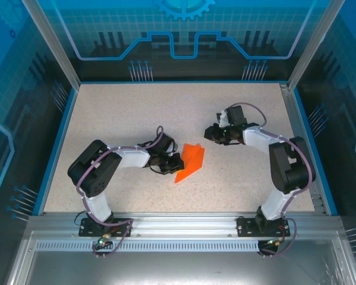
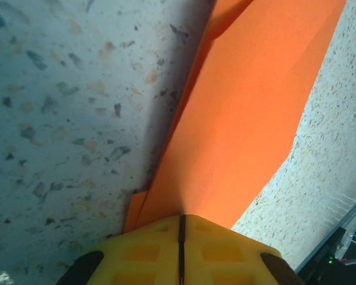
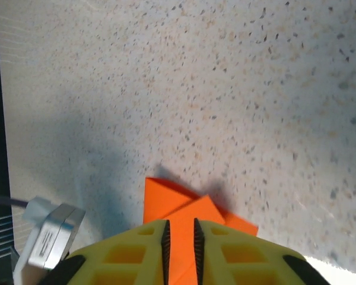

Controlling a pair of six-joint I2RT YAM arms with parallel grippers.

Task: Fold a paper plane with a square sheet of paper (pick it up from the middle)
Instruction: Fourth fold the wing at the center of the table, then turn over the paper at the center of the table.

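Top external view: nothing lies on the table near the thin bright orange sheet of paper [image 1: 191, 160] except the two black-and-white arms. The left gripper [image 1: 177, 164] comes in at the sheet's left edge and covers a little of it. The right gripper [image 1: 212, 134] hangs just off the sheet's upper right corner and is apart from it. In the left wrist view the yellow fingers [image 2: 148, 249] are clenched on the paper's near end, with only a thin dark seam between them. In the right wrist view the yellow fingers [image 3: 225, 249] stand slightly parted and released. Orange shows through the narrow gap, and the paper lies beyond them on the surface. A small pale grey box [image 3: 47, 237] sits to the left of those fingers; what it is cannot be told. The sheet is folded into a narrow pointed shape with overlapping flaps and sharp creases, plain and unmarked. Its tip points toward the near edge, and a dark shadow runs along its left side. It rests near the middle of a beige speckled stone-look table [image 1: 136, 113] edged by a blue rim [image 1: 58, 142]. A ribbed aluminium rail [image 1: 184, 222] carries the arm bases nearer the camera than the sheet. Beyond the sheet, slanted metal posts [image 1: 50, 41] frame a blue back panel [image 1: 184, 35] with glowing line patterns.
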